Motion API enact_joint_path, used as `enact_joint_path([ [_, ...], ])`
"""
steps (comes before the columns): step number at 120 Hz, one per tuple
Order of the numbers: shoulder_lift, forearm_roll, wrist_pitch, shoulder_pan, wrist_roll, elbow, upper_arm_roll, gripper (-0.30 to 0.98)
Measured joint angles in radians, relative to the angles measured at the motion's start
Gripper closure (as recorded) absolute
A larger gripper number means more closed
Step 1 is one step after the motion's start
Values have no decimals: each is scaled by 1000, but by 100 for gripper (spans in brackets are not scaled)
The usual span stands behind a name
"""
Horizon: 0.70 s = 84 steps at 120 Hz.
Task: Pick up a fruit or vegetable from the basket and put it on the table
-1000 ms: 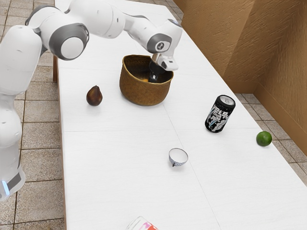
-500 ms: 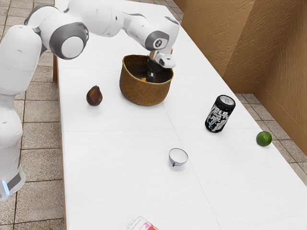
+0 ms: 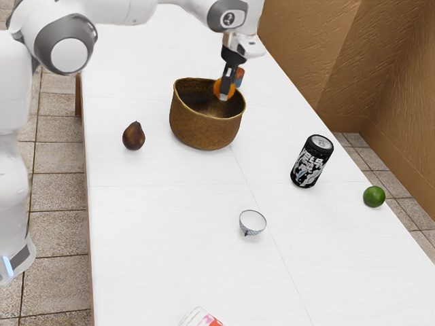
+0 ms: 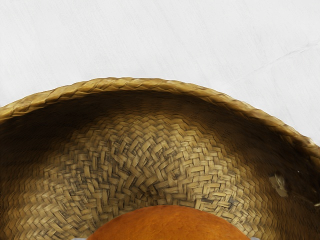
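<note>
The fingers (image 3: 225, 84) are closed on an orange (image 4: 167, 225), contacting it from two sides. The orange is suspended over the opening of the basket (image 3: 204, 129) (woven, as the wrist view confirms). Relative to the basket, a dark pear-shaped fruit (image 3: 134, 137) rests on the bench (image 3: 163, 238) just beside, toward the exterior view's left; a lime (image 3: 374, 197) lies well apart, toward its right.

The round, golden-brown woven basket (image 4: 125, 155) has a zigzag pattern inside. The round orange fruit (image 4: 167, 225) is faintly mottled; the black cylindrical metal can (image 3: 310, 163) bears white lettering.
</note>
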Motion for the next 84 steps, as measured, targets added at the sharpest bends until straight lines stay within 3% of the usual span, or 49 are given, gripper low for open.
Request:
enact_joint_path([
  [16, -67, -3, -32, -139, -3, 11, 0, 36],
  [36, -51, -3, -51, -312, -17, 11, -3, 37],
  [41, -42, -1, -53, -321, -20, 11, -3, 36],
  [60, -32, 5, -63, -288, -25, 11, 0, 12],
  [84, -31, 7, -78, -293, -22, 9, 2, 3],
])
